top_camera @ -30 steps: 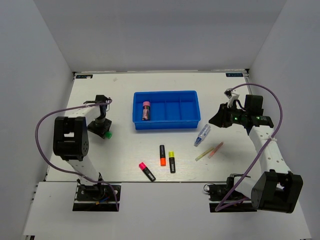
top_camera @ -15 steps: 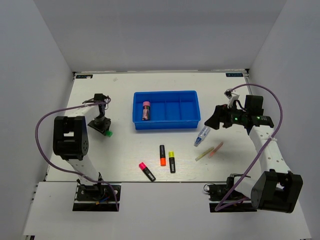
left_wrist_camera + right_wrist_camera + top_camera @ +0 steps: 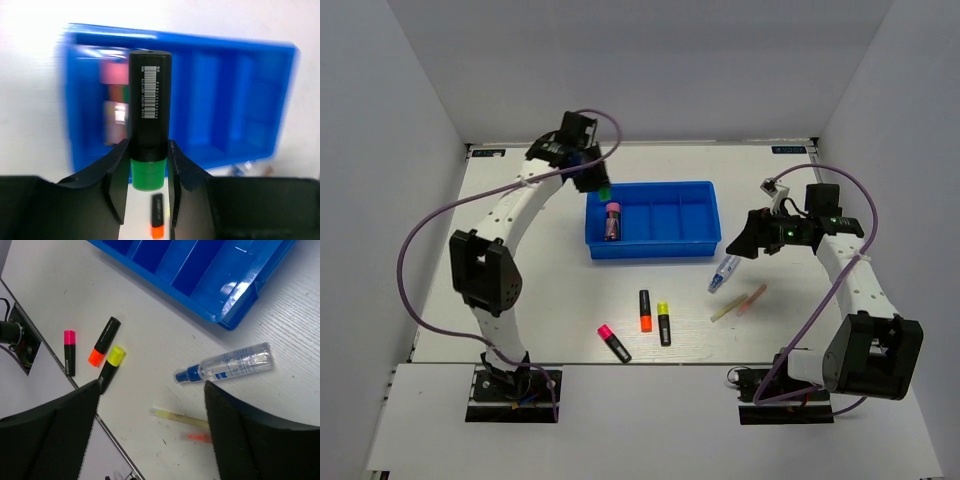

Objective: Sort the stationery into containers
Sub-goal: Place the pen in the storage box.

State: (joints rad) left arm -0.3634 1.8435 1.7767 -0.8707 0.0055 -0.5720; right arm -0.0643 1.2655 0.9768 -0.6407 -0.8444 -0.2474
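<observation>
- Green-capped black highlighter is pinched by left gripper near far left corner of blue divided plastic tray.
- Right gripper is held spread above blue-tipped clear tube.

White tabletop. Blue tray beneath left pincer. Blue-and-white tube just beside right pincer; pink stick and pale-yellow stick near it. Orange highlighter, yellow highlighter, pink highlighter well apart from both pincers.

Blue tray: blurred in left wrist view, cut by right wrist view's top edge
</observation>
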